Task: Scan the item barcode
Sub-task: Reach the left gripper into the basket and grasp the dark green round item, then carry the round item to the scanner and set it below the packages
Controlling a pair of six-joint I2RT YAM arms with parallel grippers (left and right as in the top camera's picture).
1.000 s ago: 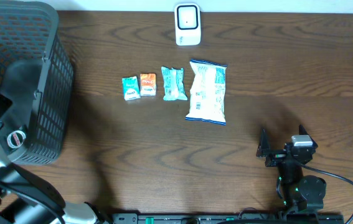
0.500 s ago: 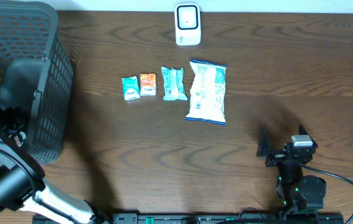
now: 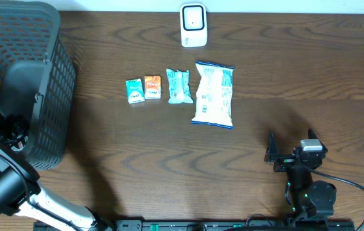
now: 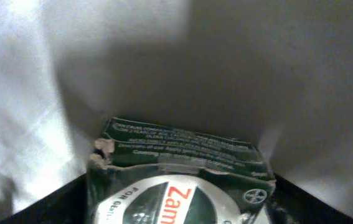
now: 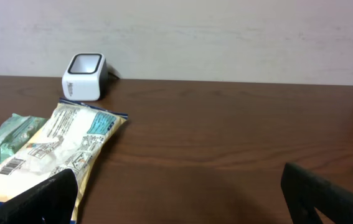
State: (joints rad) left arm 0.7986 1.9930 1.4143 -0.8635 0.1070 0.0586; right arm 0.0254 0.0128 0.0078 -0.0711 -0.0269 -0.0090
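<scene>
The desk (image 3: 169, 173) carries everything, and the scanner (image 3: 193, 25) at its far edge is the mark to steer by. Far to the scanner's left stands the black mesh basket (image 3: 66, 83). The left gripper (image 4: 182, 202) is down inside it, over a dark green box (image 4: 182, 158) with a round label reading "Zam". I take that box to be the item for scanning.

The right gripper (image 5: 179, 180) sits well to the scanner's right on the robot's side, its jaws wide apart and empty.

To pick well, the left jaws should close squarely on the box's two opposite sides. The squeeze should be gentle, since one corner looks scuffed. The lift should then go straight up past the basket wall before swinging right toward the scanner, with the barcode face turned to its window.

Just in front of the scanner lie a large white-and-blue bag (image 3: 213, 94), a teal pouch (image 3: 180, 86), an orange packet (image 3: 153, 87) and a small teal packet (image 3: 134, 90). The carry should pass above them.

The left jaws show only as dark wedges on either side of the box, so I cannot tell whether they press on it or stand just off it. The box's lower part is cut off, its small print is blurred, and no barcode shows on it. From overhead, the arm and basket hide most of the box.
</scene>
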